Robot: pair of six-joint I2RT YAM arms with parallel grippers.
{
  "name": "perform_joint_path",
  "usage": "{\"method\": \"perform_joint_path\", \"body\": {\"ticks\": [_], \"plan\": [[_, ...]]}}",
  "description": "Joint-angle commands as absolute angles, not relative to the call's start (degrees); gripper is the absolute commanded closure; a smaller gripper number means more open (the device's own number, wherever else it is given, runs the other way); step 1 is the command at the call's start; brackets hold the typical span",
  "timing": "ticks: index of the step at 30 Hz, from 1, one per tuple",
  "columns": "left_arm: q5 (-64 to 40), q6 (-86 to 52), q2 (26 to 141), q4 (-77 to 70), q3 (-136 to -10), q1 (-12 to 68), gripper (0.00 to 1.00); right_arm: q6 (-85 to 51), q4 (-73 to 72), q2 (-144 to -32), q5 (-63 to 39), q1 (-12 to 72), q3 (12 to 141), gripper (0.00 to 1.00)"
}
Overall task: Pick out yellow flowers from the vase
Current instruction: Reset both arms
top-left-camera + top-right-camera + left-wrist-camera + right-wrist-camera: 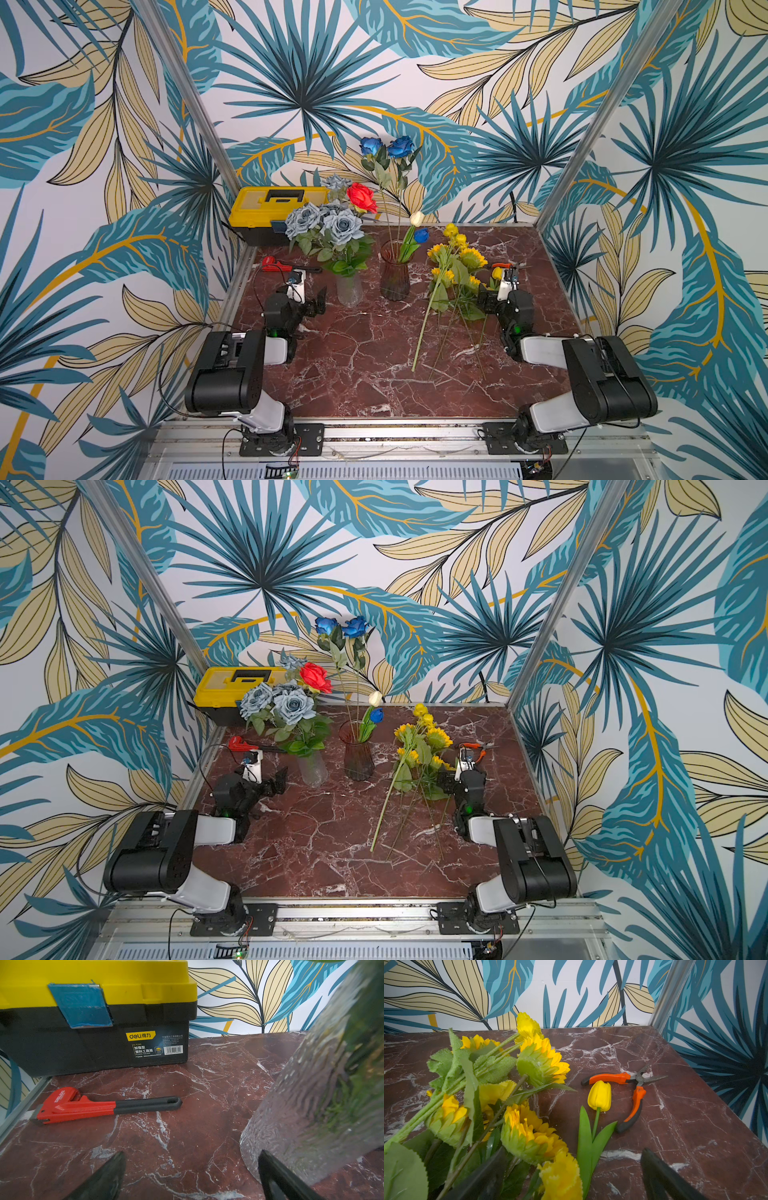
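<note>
Yellow flowers (473, 258) lie in a loose pile on the marble table (365, 374), out of the vases, on the right arm's side; heads toward the back wall, long green stems fanned toward the front edge; sunflowers, round pompom heads and a small spray overlap one another; yellow tulip (599, 1096) lies at the pile's outer edge, its head just beside the orange-handled pliers (633, 1088), whether touching cannot be told. Dark ribbed vase (395, 276) stands upright mid-table, just beside the pile; holds two deep blue roses (401, 146) on tall stems, a white tulip (416, 218) and a blue tulip (421, 235). Clear vase (349, 291) stands upright beside it on the left arm's side; holds grey-blue roses (343, 226) and a red rose (361, 197). Right gripper (574, 1151) sits low beside the pile; fingers (660, 1174) spread wide, nothing pinched; one finger over the leaves and stems, the other over bare marble. Left gripper (191, 1154) sits low near the clear vase's base; fingers (108, 1178) spread wide, only table between them; one finger overlaps the vase's foot in the wrist view, contact cannot be told. Yellow-lidded toolbox (270, 203) in the back corner on the left arm's side; red pipe wrench (93, 1105) flat on the table in front of it.
</note>
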State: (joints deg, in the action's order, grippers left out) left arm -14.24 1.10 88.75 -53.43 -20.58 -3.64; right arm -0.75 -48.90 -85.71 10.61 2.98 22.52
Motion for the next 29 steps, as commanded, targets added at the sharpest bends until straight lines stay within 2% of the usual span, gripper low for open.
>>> {"method": "perform_joint_path", "body": {"ticks": [1,22,29], "plan": [[-14.8,1.7,88.1,-54.8,-20.2,-4.1,0.01,-0.2,-47.8,-85.3,10.2,2.7,23.0,0.01],[-14.9,1.8,88.1,-54.8,-20.3,-4.2,0.01,-0.2,-47.7,-85.4,10.1,2.7,23.2,0.00],[-14.9,1.7,88.1,-54.8,-20.3,-4.2,0.01,-0.9,-46.4,-85.2,6.6,0.9,23.6,0.01]]}}
